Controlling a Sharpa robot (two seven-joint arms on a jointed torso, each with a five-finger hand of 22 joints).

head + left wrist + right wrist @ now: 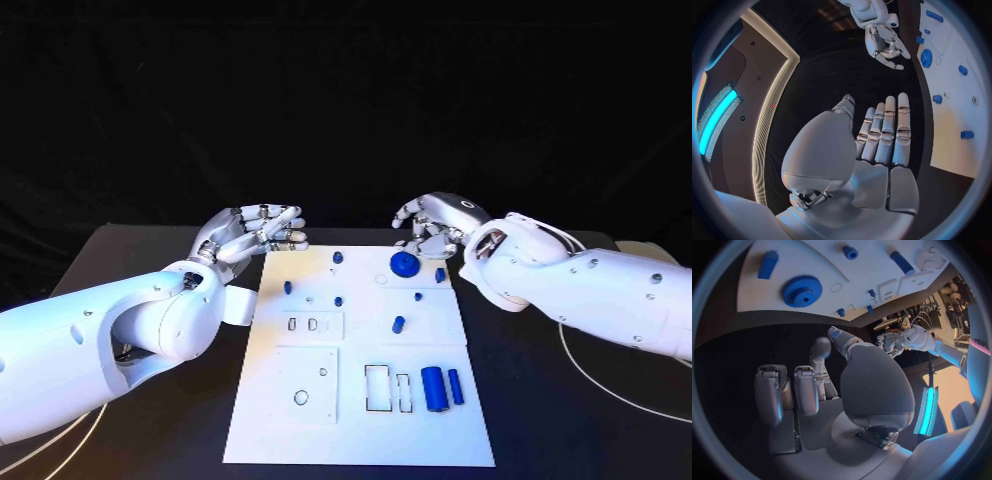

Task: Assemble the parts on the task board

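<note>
Head view: black table [144, 250] carries white task board [361, 420] at centre | blue parts [404, 264] lie on it | left hand [260, 232] and right hand [433, 225] off its far corners, fingers loosely curled, holding nothing.

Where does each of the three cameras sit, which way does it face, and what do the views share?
Head view: on the robot's head, looking down at the task board; both arms reach in, left robot hand and right robot hand beyond its far edge.
Left wrist view: behind the left robot hand, fingers extended over the black table; the board lies alongside.
Right wrist view: behind the right robot hand, facing the board.
Shared: the blue gear shows in all three.
</note>
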